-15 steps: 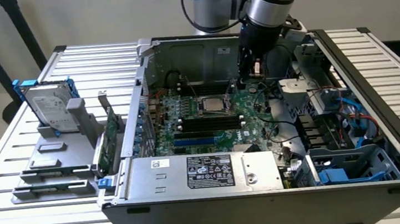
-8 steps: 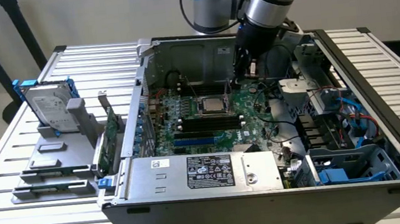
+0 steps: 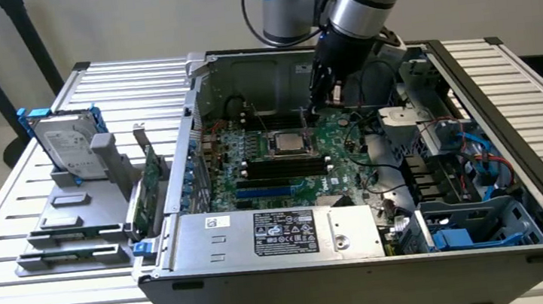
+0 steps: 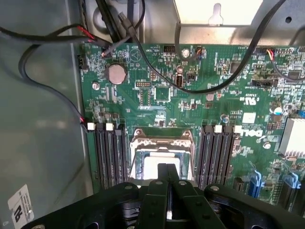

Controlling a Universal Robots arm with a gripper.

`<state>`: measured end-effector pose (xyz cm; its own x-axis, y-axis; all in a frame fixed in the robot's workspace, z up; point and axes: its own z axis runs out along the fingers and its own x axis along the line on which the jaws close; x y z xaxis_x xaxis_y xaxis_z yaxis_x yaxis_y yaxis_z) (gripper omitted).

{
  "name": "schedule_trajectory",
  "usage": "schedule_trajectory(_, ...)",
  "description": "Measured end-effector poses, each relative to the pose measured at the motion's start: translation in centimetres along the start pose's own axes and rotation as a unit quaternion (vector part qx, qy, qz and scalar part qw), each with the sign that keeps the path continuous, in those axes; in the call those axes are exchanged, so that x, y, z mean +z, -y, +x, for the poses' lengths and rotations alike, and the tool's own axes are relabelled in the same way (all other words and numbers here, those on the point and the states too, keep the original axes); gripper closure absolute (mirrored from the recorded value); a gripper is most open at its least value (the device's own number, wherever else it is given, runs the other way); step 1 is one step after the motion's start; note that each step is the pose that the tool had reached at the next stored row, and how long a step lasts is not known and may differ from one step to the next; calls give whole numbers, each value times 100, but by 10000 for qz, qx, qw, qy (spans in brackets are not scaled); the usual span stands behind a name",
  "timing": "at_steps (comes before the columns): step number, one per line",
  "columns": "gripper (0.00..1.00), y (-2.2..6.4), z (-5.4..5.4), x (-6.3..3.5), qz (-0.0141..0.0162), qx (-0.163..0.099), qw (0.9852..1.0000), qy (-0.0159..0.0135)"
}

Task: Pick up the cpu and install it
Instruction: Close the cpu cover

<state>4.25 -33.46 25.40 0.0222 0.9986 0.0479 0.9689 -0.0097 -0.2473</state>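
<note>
so the pc case (image 3: 366,282) is lying on its side with the panel off, which puts the motherboard (image 4: 200,95) face up where the arm can reach it from above; the gripper (image 4: 167,168) hangs close by the socket (image 4: 162,138), between the two banks of ram slots (image 4: 108,152); its fingers are pinched fully together with nothing between them, so it's clenched on air and not carrying anything; the cpu (image 4: 148,167) is sitting in the socket, a pale silvery square inside the metal frame, flat by the look of it; in the exterior view it sits mid-board, with the fingertips off to its back right; the tips aren't touching the chip's top, since the fingers are off to its side and leave that spot in plain view; my guess is shut fingers make a narrow tip that fits inside the frame; the hard drive (image 3: 67,143) in its blue bracket stands on the grey parts stand (image 3: 72,218) outside the case, on the exterior view's left, well away from the action
</note>
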Motion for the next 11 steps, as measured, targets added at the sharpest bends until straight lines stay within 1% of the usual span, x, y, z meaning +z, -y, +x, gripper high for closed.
schedule_trajectory(7, 89, 92, -26, 27, 103, 5, 9999, 1)
schedule_trajectory(11, 89, 137, -40, 50, 194, 10, 9998, 1)
